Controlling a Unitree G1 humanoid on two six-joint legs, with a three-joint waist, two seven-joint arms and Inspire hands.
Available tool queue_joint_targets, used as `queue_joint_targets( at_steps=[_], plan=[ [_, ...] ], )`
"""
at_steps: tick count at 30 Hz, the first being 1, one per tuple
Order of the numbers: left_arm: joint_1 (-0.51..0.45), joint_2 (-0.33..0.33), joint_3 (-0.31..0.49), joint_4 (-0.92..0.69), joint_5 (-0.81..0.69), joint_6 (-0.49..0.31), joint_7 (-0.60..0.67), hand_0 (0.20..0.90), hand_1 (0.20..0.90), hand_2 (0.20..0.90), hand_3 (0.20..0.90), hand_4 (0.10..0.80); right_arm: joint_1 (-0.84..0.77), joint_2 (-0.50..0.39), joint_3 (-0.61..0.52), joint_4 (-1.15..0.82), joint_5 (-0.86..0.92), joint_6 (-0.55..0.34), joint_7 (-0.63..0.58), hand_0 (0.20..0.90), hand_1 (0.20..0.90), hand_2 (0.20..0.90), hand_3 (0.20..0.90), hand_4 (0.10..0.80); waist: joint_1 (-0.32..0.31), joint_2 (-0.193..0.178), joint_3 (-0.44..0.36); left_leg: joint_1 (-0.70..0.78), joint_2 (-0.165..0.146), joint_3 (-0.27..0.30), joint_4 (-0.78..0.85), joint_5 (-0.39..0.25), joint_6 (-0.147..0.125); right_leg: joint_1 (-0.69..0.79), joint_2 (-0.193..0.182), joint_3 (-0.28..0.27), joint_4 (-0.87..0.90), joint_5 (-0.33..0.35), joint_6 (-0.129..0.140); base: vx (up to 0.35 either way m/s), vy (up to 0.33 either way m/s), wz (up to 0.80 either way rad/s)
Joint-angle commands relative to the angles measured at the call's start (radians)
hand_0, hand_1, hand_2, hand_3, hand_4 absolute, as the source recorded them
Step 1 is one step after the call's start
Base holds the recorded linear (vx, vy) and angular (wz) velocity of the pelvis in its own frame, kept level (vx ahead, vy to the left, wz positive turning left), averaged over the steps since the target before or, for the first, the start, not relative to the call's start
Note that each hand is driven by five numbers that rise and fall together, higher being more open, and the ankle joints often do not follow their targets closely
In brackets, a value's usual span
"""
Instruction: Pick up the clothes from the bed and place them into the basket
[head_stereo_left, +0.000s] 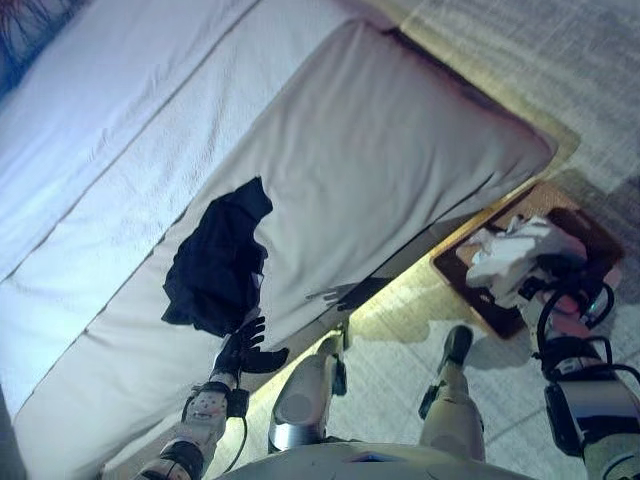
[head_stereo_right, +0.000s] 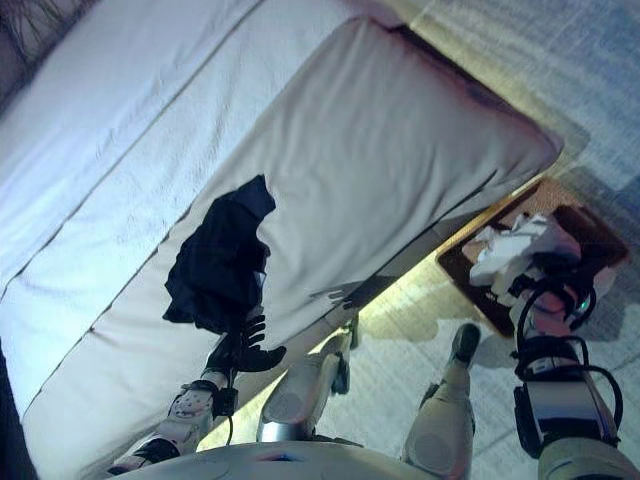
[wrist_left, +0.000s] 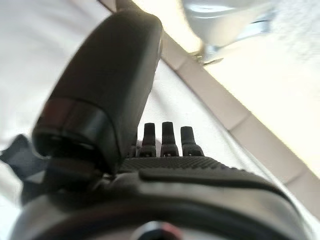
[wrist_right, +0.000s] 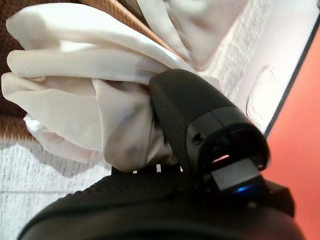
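Observation:
A dark garment (head_stereo_left: 220, 260) lies crumpled on the white bed (head_stereo_left: 380, 150) near its front edge. My left hand (head_stereo_left: 245, 345) rests at the garment's near edge with its fingers (wrist_left: 170, 137) straight and open, holding nothing. A corner of the dark cloth (wrist_left: 15, 155) shows beside the thumb in the left wrist view. My right hand (head_stereo_left: 558, 272) is over the brown basket (head_stereo_left: 598, 238) on the floor. It is shut on a bunched white cloth (wrist_right: 75, 75), with the thumb (wrist_right: 200, 125) pressed into the cloth and the fingers hidden behind it.
The bed's long edge runs diagonally between the two hands, with a light wooden frame strip (head_stereo_left: 440, 240) below it. The basket stands on pale carpet (head_stereo_left: 520, 60) to the right of the bed. A pillow or folded cover (head_stereo_left: 100, 90) lies along the bed's far side.

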Motion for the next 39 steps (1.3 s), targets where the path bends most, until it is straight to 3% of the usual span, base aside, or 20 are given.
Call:
queue_joint_targets(
  at_steps=[1, 14, 23, 29, 32, 33, 34, 36, 39],
  plan=[
    [-0.005, 0.079, -0.035, -0.011, -0.050, -0.079, -0.007, 0.900, 0.900, 0.900, 0.900, 0.800, -0.117, -0.126, 0.069, -0.008, -0.017, -0.022, -0.025, 0.900, 0.900, 0.900, 0.900, 0.800, 0.019, -0.025, 0.005, -0.101, -0.098, -0.086, 0.012, -0.004, -0.002, -0.041, -0.004, -0.131, 0.102, -0.066, -0.021, -0.060, 0.076, 0.00],
    [0.005, 0.082, -0.051, -0.051, -0.081, -0.088, -0.042, 0.900, 0.900, 0.900, 0.900, 0.800, -0.065, -0.102, 0.040, -0.018, -0.046, -0.013, 0.012, 0.900, 0.900, 0.900, 0.900, 0.800, 0.009, -0.016, -0.035, -0.050, -0.106, -0.071, 0.009, -0.029, 0.003, -0.014, -0.021, -0.130, 0.124, -0.090, -0.017, 0.043, 0.043, 0.02],
    [0.006, 0.080, -0.036, -0.040, -0.053, -0.062, -0.038, 0.900, 0.900, 0.900, 0.900, 0.800, 0.027, 0.003, 0.076, -0.013, -0.088, 0.003, 0.096, 0.900, 0.900, 0.900, 0.900, 0.800, 0.010, -0.059, -0.092, 0.011, -0.087, -0.089, 0.006, -0.039, -0.006, 0.068, 0.007, -0.134, 0.101, -0.100, -0.028, 0.069, -0.066, 0.06],
    [0.009, 0.078, 0.007, -0.015, -0.027, -0.033, -0.022, 0.900, 0.900, 0.900, 0.900, 0.800, 0.088, 0.148, 0.217, -0.129, -0.171, -0.026, 0.163, 0.900, 0.900, 0.900, 0.900, 0.800, 0.067, -0.113, -0.152, 0.049, -0.059, -0.123, 0.014, -0.033, -0.022, 0.151, 0.038, -0.197, 0.121, -0.143, -0.058, 0.105, -0.147, 0.18],
    [0.008, 0.082, 0.030, 0.021, 0.005, -0.019, -0.041, 0.900, 0.900, 0.900, 0.900, 0.800, 0.103, 0.206, 0.291, -0.166, -0.228, 0.005, 0.192, 0.900, 0.900, 0.900, 0.900, 0.800, 0.107, -0.139, -0.186, 0.059, -0.055, -0.133, 0.038, -0.039, -0.028, 0.199, 0.043, -0.246, 0.127, -0.159, -0.067, 0.140, -0.111, 0.43],
    [0.009, 0.083, 0.037, 0.026, 0.008, -0.018, -0.046, 0.900, 0.900, 0.900, 0.900, 0.800, 0.107, 0.209, 0.304, -0.169, -0.235, 0.005, 0.197, 0.900, 0.900, 0.900, 0.900, 0.800, 0.112, -0.143, -0.191, 0.058, -0.054, -0.131, 0.044, -0.040, -0.029, 0.207, 0.043, -0.257, 0.127, -0.161, -0.068, 0.269, -0.117, 0.48],
    [0.013, 0.088, 0.045, 0.048, 0.058, -0.013, -0.070, 0.900, 0.900, 0.900, 0.900, 0.800, 0.122, 0.214, 0.341, -0.188, -0.271, 0.028, 0.216, 0.900, 0.900, 0.900, 0.900, 0.800, 0.128, -0.165, -0.213, 0.070, -0.033, -0.094, 0.050, -0.057, -0.047, 0.256, 0.046, -0.288, 0.123, -0.185, -0.060, 0.287, -0.090, 0.58],
    [0.022, 0.088, 0.043, 0.073, 0.110, 0.001, -0.075, 0.900, 0.900, 0.900, 0.900, 0.800, 0.123, 0.214, 0.372, -0.190, -0.322, 0.048, 0.243, 0.900, 0.900, 0.900, 0.900, 0.800, 0.145, -0.182, -0.235, 0.082, -0.012, -0.048, 0.044, -0.045, -0.057, 0.309, 0.042, -0.344, 0.121, -0.188, -0.054, 0.320, 0.022, 1.09],
    [0.045, 0.083, 0.048, 0.106, 0.122, 0.003, -0.063, 0.900, 0.900, 0.900, 0.900, 0.800, 0.120, 0.209, 0.399, -0.167, -0.373, 0.055, 0.293, 0.900, 0.900, 0.900, 0.900, 0.800, 0.168, -0.192, -0.268, 0.095, -0.018, -0.060, 0.028, -0.035, -0.050, 0.338, 0.040, -0.358, 0.141, -0.211, -0.054, 0.355, 0.135, 0.99]
  ],
)
